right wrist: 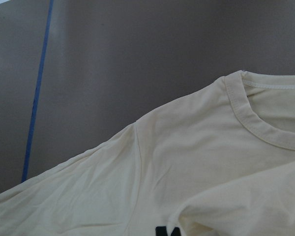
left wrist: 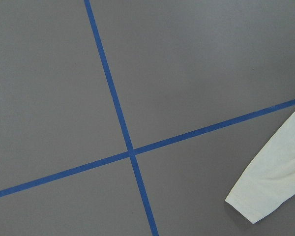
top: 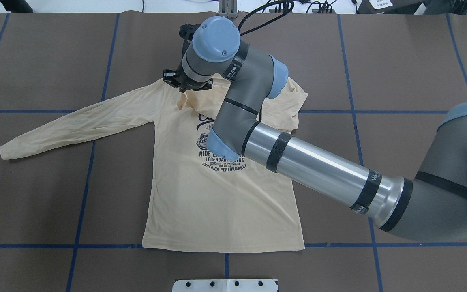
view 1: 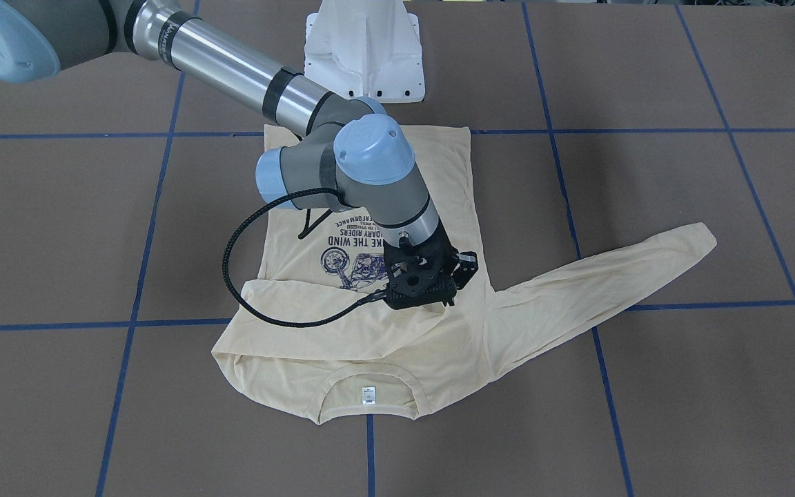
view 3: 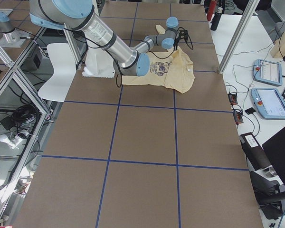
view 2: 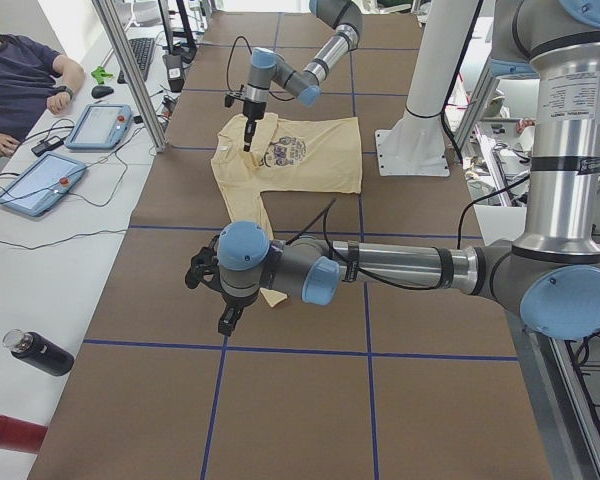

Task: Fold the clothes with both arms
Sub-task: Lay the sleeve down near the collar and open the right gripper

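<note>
The cream-yellow long-sleeved T-shirt [top: 217, 211] lies print-up on the brown table, its neck label [view 1: 368, 394] on the side away from the robot. One sleeve [top: 75, 121] stretches out flat; its cuff [left wrist: 270, 187] shows in the left wrist view. The other sleeve is folded over the chest. My right gripper [top: 185, 86] is at that sleeve's end, near the collar [right wrist: 265, 123], and looks shut on the cuff; its fingers are partly hidden in the front view [view 1: 439, 298]. My left gripper [view 2: 227, 322] hovers near the outstretched cuff; I cannot tell whether it is open or shut.
The white pedestal base [view 1: 363, 55] stands at the table's robot side. Blue tape lines [left wrist: 113, 103] grid the brown table. An operator [view 2: 20, 80], tablets [view 2: 100, 125] and a bottle [view 2: 40, 352] are on the side bench beyond the table's far edge.
</note>
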You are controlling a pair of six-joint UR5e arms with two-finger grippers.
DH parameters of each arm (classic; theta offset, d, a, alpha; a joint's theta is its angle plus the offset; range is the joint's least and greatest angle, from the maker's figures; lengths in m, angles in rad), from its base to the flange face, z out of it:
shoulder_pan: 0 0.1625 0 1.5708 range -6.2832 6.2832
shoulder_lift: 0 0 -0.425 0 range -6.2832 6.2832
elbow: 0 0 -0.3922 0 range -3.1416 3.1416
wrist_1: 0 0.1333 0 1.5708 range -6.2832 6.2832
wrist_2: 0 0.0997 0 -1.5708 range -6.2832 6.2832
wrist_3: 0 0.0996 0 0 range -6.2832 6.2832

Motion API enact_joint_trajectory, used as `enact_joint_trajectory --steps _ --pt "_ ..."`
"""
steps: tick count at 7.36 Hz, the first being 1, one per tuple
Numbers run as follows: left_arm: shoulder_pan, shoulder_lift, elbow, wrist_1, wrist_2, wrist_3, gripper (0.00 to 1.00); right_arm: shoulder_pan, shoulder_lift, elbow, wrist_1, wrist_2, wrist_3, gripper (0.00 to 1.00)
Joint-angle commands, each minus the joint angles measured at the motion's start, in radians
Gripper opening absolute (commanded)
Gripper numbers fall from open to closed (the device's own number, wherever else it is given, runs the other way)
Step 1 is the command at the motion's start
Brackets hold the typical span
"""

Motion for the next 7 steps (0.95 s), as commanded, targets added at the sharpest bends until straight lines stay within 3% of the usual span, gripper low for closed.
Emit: enact_joint_trajectory --steps 1,2,5,7 --pt "0.000 -0.006 0.013 -0.005 0.000 0.000 1.00 -0.034 0.059 -0.029 0.002 -0.091 0.000 0.72" --pt "0.000 -0.009 0.018 -0.005 0.000 0.000 1.00 -0.051 0.069 -0.029 0.004 -0.148 0.001 0.99" --pt "0.000 -0.013 0.035 -0.006 -0.002 -0.001 1.00 -0.049 0.069 -0.024 0.007 -0.153 0.006 0.99" --pt "0.005 -0.020 0.026 -0.114 0.000 -0.204 1.00 -0.039 0.041 0.032 -0.027 -0.142 0.060 0.99"
